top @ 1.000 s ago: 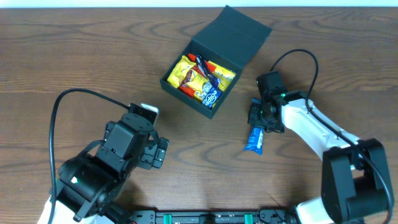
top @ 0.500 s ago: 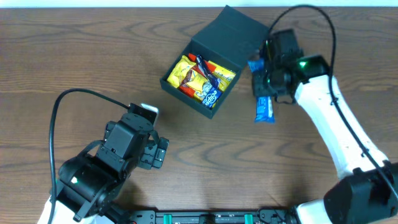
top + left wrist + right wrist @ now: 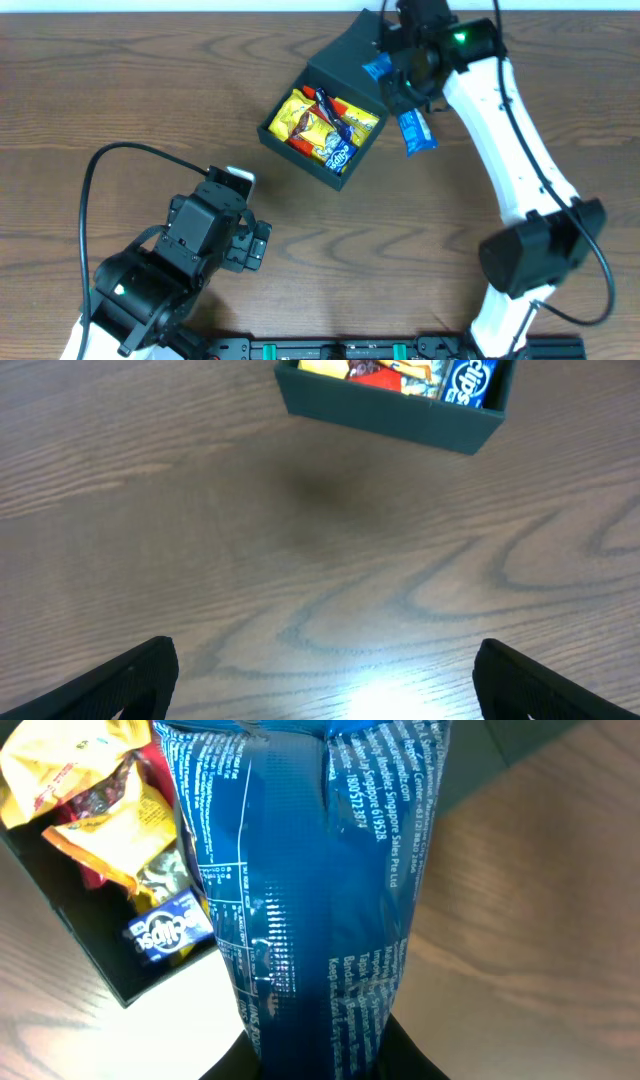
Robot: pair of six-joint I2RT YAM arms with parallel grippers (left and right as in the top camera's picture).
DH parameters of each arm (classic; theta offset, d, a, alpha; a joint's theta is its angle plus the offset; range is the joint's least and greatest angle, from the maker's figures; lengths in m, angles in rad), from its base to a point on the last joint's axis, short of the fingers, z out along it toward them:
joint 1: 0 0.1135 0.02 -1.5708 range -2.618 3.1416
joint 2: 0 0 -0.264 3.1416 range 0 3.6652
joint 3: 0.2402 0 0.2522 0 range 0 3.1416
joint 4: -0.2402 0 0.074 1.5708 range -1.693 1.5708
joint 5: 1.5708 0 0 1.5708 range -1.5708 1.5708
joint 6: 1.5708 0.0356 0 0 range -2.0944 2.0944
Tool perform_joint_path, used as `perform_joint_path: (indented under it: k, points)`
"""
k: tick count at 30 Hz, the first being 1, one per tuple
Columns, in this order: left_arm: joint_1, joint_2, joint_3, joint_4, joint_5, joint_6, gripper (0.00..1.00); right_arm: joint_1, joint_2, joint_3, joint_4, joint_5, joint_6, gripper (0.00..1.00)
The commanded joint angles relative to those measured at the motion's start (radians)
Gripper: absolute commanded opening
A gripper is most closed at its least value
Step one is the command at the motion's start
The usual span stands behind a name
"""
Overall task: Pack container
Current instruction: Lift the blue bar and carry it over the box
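A: Surface?
B: Brown wood-grain table [image 3: 130,90]. It fills the overhead frame, with a pale strip along the very top edge.
A: What sits directly on it?
B: One thing, the container [image 3: 350,55], upper centre. It's dark and square, turned diagonal to the frame edges, base flat on the wood. The lid is swung open toward the upper right. Can't tell if the lid's far edge touches the table.
A: Left wrist view?
B: Same wood. The container's front wall is at the top edge, right of centre, and there's a bright glare patch at bottom centre.
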Motion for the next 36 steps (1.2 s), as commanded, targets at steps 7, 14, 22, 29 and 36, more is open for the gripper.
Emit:
perform_joint_path:
  k: [7, 14, 22, 29, 36]
  points:
    - [0.003, 0.001, 0.002, -0.001, -0.003, 0.014, 0.95, 0.045, 0.126, 0.201, -0.040, -0.102, -0.275, 0.15]
    - [0.003, 0.001, 0.002, -0.001, -0.003, 0.014, 0.95, 0.055, 0.162, 0.201, 0.033, -0.121, -0.314, 0.16]
    - [0.003, 0.001, 0.002, -0.001, -0.003, 0.014, 0.95, 0.055, 0.206, 0.201, 0.084, -0.209, -0.375, 0.18]
    - [0.003, 0.001, 0.002, -0.001, -0.003, 0.014, 0.95, 0.055, 0.288, 0.201, 0.158, -0.230, -0.390, 0.19]
    - [0.003, 0.001, 0.002, -0.001, -0.003, 0.014, 0.95, 0.055, 0.371, 0.201, 0.243, -0.246, -0.389, 0.19]
